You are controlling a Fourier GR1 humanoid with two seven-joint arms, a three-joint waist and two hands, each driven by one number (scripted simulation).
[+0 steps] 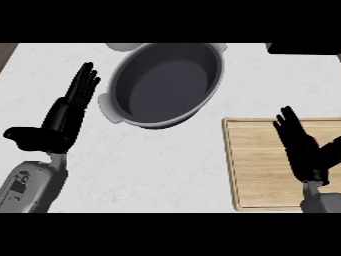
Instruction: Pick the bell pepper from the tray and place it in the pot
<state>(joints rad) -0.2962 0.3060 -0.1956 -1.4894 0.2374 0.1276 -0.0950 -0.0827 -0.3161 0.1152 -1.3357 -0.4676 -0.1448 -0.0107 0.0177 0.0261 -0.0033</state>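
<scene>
Wooden tray [261, 170]: pale-grained rectangle at your right.
Right hand [306, 152]: over it, fingers straight, apart.
Bell pepper [318, 142]: red sliver you glimpse behind that hand.
Left hand [66, 120]: black, open.
Pot [165, 85]: dark smooth oval.

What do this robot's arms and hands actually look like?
Two rounded grey forearms, the left forearm bearing small dark markings, the right forearm barely showing. Each ends in a slim black hand with long fingers and a thumb: left hand, right hand. No cables or sleeves show.
</scene>
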